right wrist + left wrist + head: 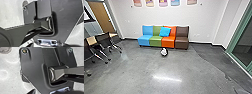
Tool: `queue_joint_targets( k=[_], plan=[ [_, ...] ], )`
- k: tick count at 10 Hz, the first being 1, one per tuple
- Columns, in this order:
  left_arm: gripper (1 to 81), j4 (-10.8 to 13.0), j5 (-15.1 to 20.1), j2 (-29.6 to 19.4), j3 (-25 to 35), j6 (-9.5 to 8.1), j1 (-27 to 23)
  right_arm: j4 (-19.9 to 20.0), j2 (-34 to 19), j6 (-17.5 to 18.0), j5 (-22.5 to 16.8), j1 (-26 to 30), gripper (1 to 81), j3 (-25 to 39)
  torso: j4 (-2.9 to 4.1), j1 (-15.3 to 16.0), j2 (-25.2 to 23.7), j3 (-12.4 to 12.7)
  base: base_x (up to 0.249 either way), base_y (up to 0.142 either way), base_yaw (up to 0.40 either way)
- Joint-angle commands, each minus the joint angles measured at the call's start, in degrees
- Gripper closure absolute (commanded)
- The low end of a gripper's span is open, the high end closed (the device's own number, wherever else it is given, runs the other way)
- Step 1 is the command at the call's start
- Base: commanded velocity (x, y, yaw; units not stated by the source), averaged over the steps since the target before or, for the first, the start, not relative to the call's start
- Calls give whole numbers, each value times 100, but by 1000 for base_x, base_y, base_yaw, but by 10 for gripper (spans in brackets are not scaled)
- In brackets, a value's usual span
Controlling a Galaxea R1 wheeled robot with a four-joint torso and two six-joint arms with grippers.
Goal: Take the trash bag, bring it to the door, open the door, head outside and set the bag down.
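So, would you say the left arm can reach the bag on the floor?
Probably not: the bag lies well ahead, near the orange seat, with a stretch of floor between.

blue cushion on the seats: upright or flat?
Upright, leaning: the blue cushion rests against the green backrest and orange backrest, its broad face toward the room.

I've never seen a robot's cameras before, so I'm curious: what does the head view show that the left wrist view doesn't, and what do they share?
Head view: a row of blue, green, orange and brown seats, a bright blue cushion on them, a small black-and-white bundle on the floor in front, probably the trash bag, and pictures on the wall.

Left wrist view: the robot's own wide dark plate and jointed bar, close up.

Both: grey floor.
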Motion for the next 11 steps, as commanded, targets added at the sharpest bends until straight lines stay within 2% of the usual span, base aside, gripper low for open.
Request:
queue_joint_targets(
  k=[1,11],
  plan=[
    [10,2,331,-60,5,-26,-169,-48,-108,-19,-329,141,10,114,0,0,0,0,166,78,0],
    [10,-7,331,-60,5,-26,-160,-39,-108,-19,-320,131,10,115,0,0,0,0,165,78,0]
  ],
)
